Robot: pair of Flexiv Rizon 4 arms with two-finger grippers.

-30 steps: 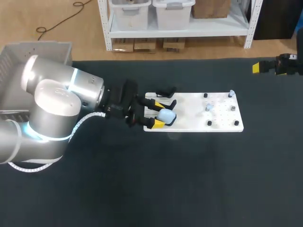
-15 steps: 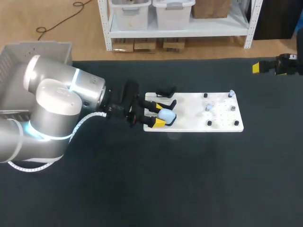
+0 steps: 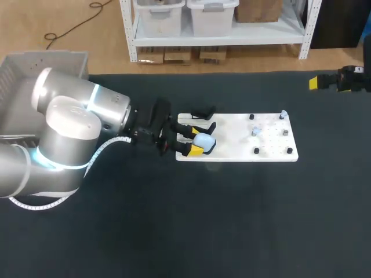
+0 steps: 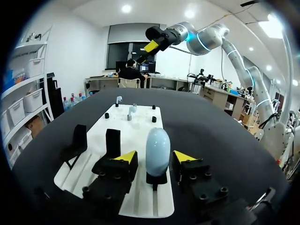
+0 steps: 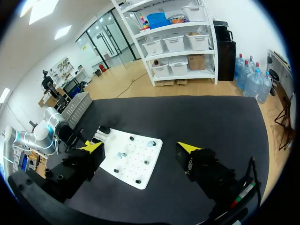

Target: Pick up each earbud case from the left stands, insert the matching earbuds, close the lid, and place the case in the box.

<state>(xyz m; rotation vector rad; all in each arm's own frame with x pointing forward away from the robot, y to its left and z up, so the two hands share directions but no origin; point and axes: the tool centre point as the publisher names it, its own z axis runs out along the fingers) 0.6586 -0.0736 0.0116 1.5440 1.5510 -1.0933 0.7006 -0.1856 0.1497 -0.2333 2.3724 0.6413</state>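
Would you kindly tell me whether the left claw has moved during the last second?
Yes, slightly: the left claw has edged right, farther over the left end of the white board, its fingers on either side of the earbud case.

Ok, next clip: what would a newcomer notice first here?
The silver arm comes in from the left, its left gripper open around a pale blue earbud case upright on a black stand at the white board's left end. The right gripper hangs open and empty far to the right.

A robotics lab: a silver left arm [image 3: 69, 124] and a right arm [image 3: 351, 78] flank a black-topped table [image 3: 232, 220] carrying a white pegged fixture board [image 3: 232, 130].
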